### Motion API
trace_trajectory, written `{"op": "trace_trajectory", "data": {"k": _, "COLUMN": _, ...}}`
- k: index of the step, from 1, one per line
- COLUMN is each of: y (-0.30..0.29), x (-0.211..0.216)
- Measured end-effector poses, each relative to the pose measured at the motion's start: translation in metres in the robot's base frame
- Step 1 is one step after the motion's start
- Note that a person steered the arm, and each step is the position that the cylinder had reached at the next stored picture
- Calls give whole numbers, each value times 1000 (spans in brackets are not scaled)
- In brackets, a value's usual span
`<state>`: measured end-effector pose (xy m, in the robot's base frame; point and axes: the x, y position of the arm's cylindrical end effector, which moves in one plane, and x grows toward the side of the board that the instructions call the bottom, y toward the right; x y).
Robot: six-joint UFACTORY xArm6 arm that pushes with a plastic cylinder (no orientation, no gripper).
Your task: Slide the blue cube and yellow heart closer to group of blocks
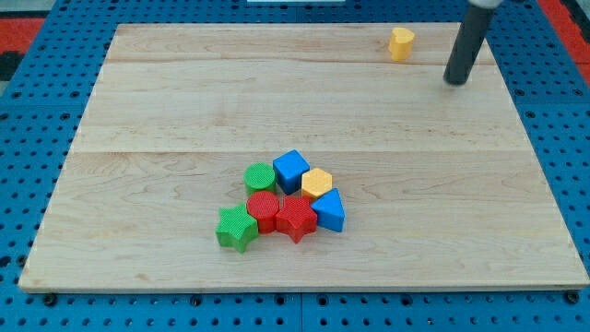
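Note:
A yellow heart block (401, 43) sits alone near the view's top right of the wooden board (166, 111). My tip (455, 81) is to the right of it and slightly lower, apart from it. A blue cube (291, 170) sits at the top of a cluster in the lower middle. It touches a green cylinder (260, 177) on its left and a yellow hexagon (316, 183) on its right. Below are a red cylinder (264, 210), a red star (296, 219), a blue triangle (330, 211) and a green star (237, 228).
The board lies on a blue perforated base (28, 138). A red strip (37, 28) shows at the view's top left and top right corners.

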<state>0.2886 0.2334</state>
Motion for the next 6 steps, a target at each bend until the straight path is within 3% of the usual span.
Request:
{"op": "trace_trajectory", "data": {"k": 1, "y": 1, "x": -48}}
{"op": "trace_trajectory", "data": {"k": 3, "y": -156, "x": -44}}
{"op": "trace_trajectory", "data": {"k": 4, "y": -130, "x": -63}}
{"op": "trace_trajectory", "data": {"k": 5, "y": -179, "x": -83}}
{"op": "trace_trajectory", "data": {"k": 6, "y": -228, "x": -54}}
